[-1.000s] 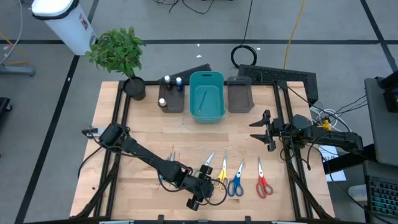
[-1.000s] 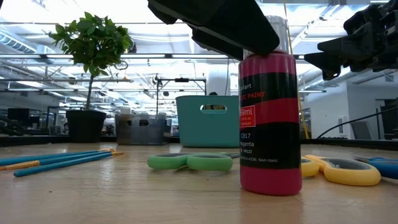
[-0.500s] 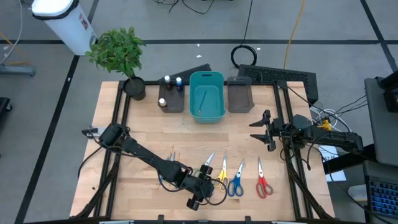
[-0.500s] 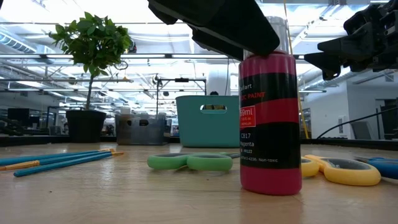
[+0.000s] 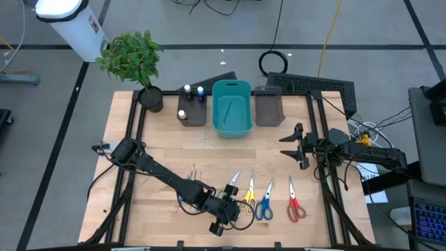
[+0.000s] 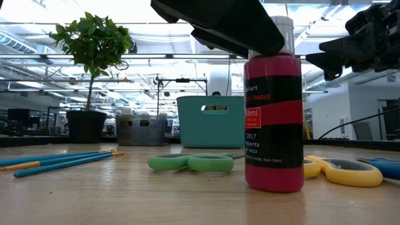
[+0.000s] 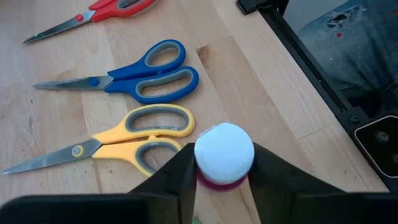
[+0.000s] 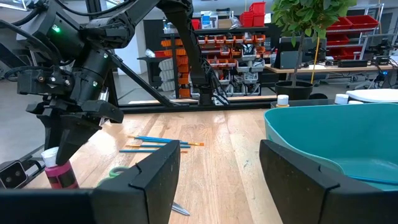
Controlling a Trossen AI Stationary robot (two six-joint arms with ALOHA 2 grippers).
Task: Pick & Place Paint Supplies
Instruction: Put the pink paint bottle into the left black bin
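**Fingers close on the magenta bottle**

Change first: against the pictures from a second ago, the left gripper [image 7: 219, 171] has drawn its fingers [image 7: 180, 174] in against the white cap [image 7: 224, 152] of the magenta paint bottle [image 6: 274, 122]. In the low view the bottle has shifted a little sideways and the cap stands out more from under the arm, so the squeeze nudged it. It is upright on the table [image 5: 167, 139], near the front edge, just beside the yellow scissors [image 7: 118, 140], with the green scissors [image 6: 190, 163] behind it. The left wrist view shows a finger on each side of the cap, touching or all but touching. The grasp looks made or nearly made, with the bottle not yet lifted.

Nothing else has moved. The right gripper [image 5: 298, 146] hangs over the right side of the table, well apart from the work, jaws spread and holding nothing. Blue scissors [image 5: 263, 207] and red scissors [image 5: 295, 208] lie in the front row; the brushes [image 6: 59, 160] lie left of them.

For the task, this reads as the pick of one bottle about to finish. The likely next step is a lift and a carry to the dark bin [image 5: 191, 111] at the back, where other bottles [image 5: 187, 90] stand. The grip on a round cap may slip.
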